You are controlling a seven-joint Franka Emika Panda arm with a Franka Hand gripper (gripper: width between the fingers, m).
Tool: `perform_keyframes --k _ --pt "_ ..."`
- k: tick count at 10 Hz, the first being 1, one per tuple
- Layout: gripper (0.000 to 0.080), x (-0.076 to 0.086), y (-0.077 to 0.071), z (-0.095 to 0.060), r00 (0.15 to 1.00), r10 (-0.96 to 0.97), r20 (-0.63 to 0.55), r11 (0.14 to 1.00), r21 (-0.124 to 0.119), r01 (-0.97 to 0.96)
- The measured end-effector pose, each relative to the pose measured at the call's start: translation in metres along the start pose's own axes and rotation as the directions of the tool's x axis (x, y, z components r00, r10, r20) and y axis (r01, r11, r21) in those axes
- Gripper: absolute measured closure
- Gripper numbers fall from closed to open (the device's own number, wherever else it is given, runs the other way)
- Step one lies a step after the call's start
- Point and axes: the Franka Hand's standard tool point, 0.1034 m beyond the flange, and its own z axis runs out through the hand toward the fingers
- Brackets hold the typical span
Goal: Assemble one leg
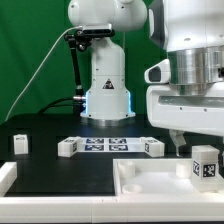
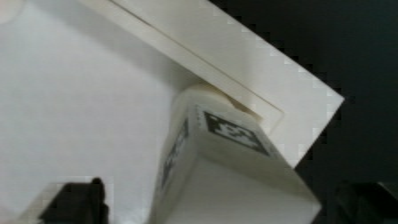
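Observation:
The leg, a small white blocky peg with a black-and-white tag on its face, stands on the large white tray-like piece at the exterior view's right. My gripper hangs just over it, one finger showing beside it. In the wrist view the leg lies between my two dark fingertips, with a gap on each side. The jaws are open and straddle the leg without touching it. The gripper is low over the tray piece.
The marker board lies across the middle of the black table. Small white pegs sit at its ends, and another sits at the exterior view's far left. The robot base stands behind.

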Motion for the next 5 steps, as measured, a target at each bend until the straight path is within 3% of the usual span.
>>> perform_keyframes --k 5 --pt "0.015 -0.0055 -0.0041 0.0011 0.887 -0.462 -0.007 0.887 -0.028 0.461"
